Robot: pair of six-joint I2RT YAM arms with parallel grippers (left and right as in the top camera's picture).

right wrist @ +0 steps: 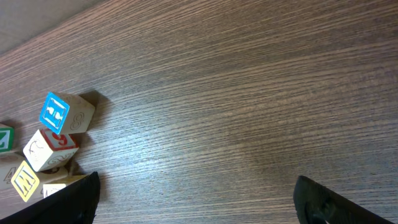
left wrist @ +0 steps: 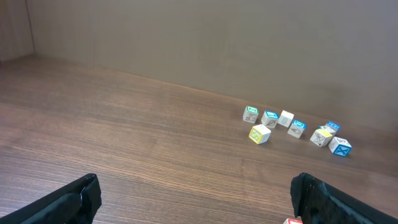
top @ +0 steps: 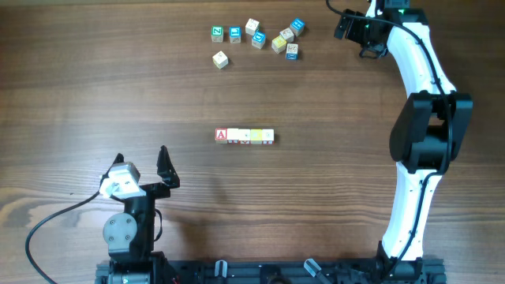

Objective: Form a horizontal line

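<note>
Horizontal line [top: 245, 136]: five touching cubes, red "A" leftmost.

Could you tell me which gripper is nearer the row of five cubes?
Left. The left gripper is lower left of the row; the right gripper is farther off, upper right, beside the loose cubes.

Wooden table [top: 79, 87]: horizontal line [top: 245, 136] centre, loose cubes [top: 258, 39] (scattered) beyond
</note>
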